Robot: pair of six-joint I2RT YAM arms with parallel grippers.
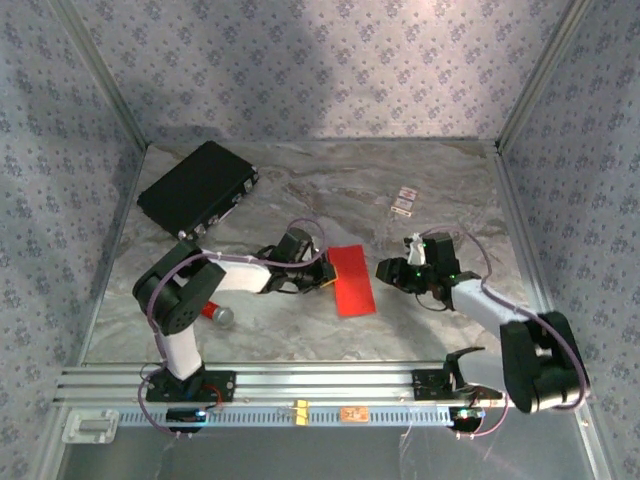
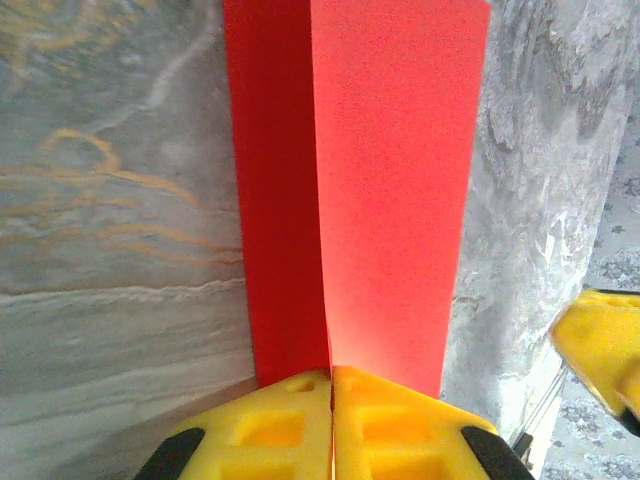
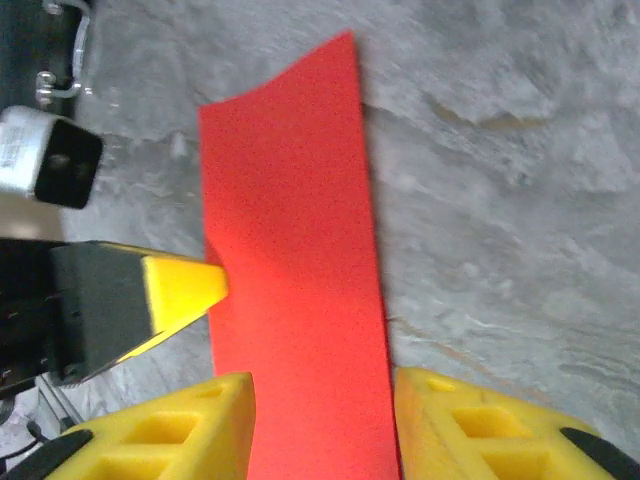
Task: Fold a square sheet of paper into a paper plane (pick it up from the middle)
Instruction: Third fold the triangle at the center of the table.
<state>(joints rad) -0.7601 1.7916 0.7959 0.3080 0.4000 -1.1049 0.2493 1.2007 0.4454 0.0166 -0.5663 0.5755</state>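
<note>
Marble table [image 1: 300, 200], black case [image 1: 197, 188] at its far left, well apart from the work. Red square sheet of paper [image 1: 352, 279], creased lengthwise into a narrow strip, mid-table between both arms; likely the centre-fold step. Left gripper [image 2: 331, 375] pinched closed on the strip's edge; right gripper [image 3: 322, 395] parted just off its right long side, gripping nothing; next, probably corners folded to the crease, one end pinned.

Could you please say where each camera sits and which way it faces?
Top external: above and behind the robot, looking down at the table; left arm, right arm show.
Left wrist: on the left arm, looking along the left fingers, shut on the red paper.
Right wrist: on the right arm, looking past the parted right fingers at the paper.
All three share the red paper.
</note>
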